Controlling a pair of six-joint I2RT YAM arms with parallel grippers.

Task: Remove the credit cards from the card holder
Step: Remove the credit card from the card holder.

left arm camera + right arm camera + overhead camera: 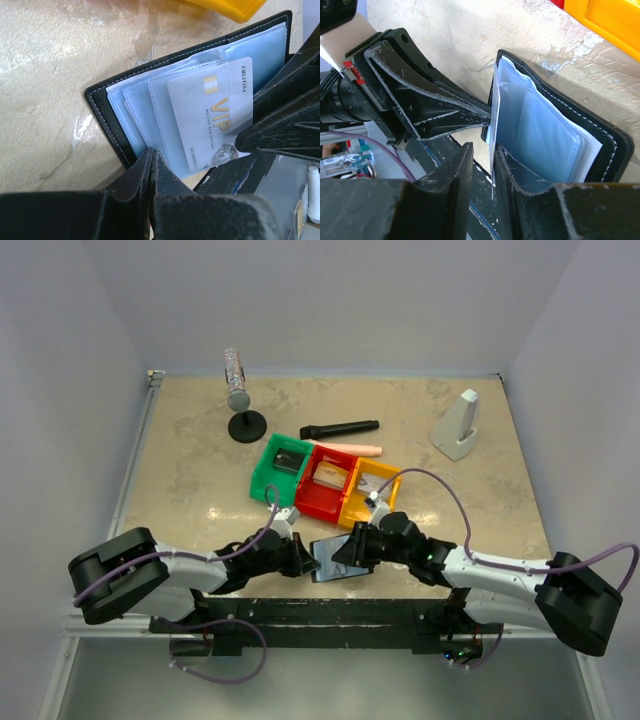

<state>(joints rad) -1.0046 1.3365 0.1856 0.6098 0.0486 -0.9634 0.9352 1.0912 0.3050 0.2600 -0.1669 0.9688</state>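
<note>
Left gripper (151, 159) is closed on one edge of the card holder (107, 112), which is laid open on the table (200, 470) near the yellow bin (366, 492). A VIP card (210, 115) is seen among its clear sleeves. The right gripper (482, 162) is kept narrow, a card edge being between its jaws, not clamped.

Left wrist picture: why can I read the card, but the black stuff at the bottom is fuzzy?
Left wrist view: the VIP card sits in focus, while the left pincer is too near the lens and blurs; top external view: light glints off the table.
</note>
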